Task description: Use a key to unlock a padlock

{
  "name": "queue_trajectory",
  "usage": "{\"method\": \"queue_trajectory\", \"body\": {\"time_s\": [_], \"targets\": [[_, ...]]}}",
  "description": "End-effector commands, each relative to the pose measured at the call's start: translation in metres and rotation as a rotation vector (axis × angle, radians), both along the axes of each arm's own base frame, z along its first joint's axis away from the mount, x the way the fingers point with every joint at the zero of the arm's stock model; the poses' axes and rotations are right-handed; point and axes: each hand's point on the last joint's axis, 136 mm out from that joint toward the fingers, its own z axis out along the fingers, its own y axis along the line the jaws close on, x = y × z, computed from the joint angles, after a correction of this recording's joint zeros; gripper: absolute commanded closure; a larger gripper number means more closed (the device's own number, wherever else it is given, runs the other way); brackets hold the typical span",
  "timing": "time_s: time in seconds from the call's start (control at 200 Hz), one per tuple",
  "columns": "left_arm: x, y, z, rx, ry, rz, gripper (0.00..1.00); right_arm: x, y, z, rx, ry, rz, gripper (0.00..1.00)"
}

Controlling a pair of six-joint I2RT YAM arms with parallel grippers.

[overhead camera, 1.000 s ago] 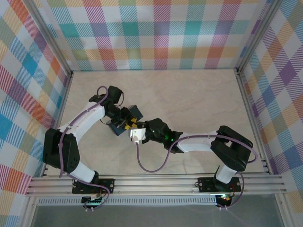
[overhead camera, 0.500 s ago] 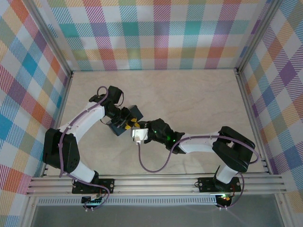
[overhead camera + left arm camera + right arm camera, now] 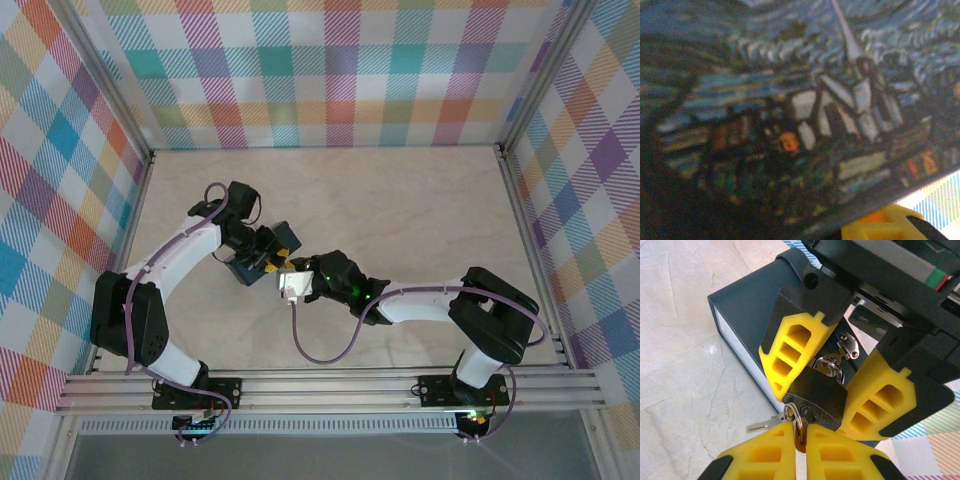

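The dark padlock [image 3: 817,390] hangs by its silvery shackle [image 3: 831,365] from the hasp of the blue painted box [image 3: 747,300]. My left gripper [image 3: 263,259] is shut on the padlock, with a yellow finger [image 3: 792,352] on each side of the body. My right gripper [image 3: 801,429] is shut on the head of the key [image 3: 799,441], whose blade sits in the keyhole on the padlock's underside. A key ring [image 3: 796,415] and a spare silvery key [image 3: 762,424] dangle beside it. Both grippers meet at the box [image 3: 272,247] in the top view.
The box print [image 3: 800,100] is blurred and very close in the left wrist view, with a yellow finger [image 3: 885,226] at the bottom right. A metal latch plate [image 3: 849,346] sits above the shackle. Pale marble tabletop [image 3: 685,365] lies left of the box.
The right forearm has shifted slightly and the wrist turned a little. Both grippers remain at the padlock, and the box has not moved.
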Motion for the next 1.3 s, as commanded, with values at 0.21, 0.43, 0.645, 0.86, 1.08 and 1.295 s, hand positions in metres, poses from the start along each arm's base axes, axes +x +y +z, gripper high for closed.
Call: {"method": "queue_trajectory", "body": {"time_s": [0.21,0.43,0.645,0.86,1.08,1.295], "targets": [[0.002,-0.018,0.013,-0.083,-0.033,0.011,0.79,0.017,0.014,0.024,0.193,0.185,-0.178,0.99],[0.003,-0.013,0.004,-0.046,-0.035,0.023,0.79,0.023,0.006,0.024,0.613,0.710,-0.501,1.00],[-0.001,-0.007,-0.004,-0.048,-0.020,0.031,0.79,-0.021,-0.011,0.009,0.470,0.931,-0.455,0.83],[0.002,-0.008,-0.001,-0.061,-0.039,0.037,0.79,-0.010,-0.052,0.011,0.590,1.143,-0.532,0.68],[0.002,-0.008,0.001,-0.060,-0.042,0.041,0.79,-0.002,-0.020,0.012,0.678,1.310,-0.461,0.57],[0.004,-0.009,0.005,-0.059,-0.045,0.036,0.79,-0.006,0.003,0.010,0.714,1.363,-0.373,0.51]]}}
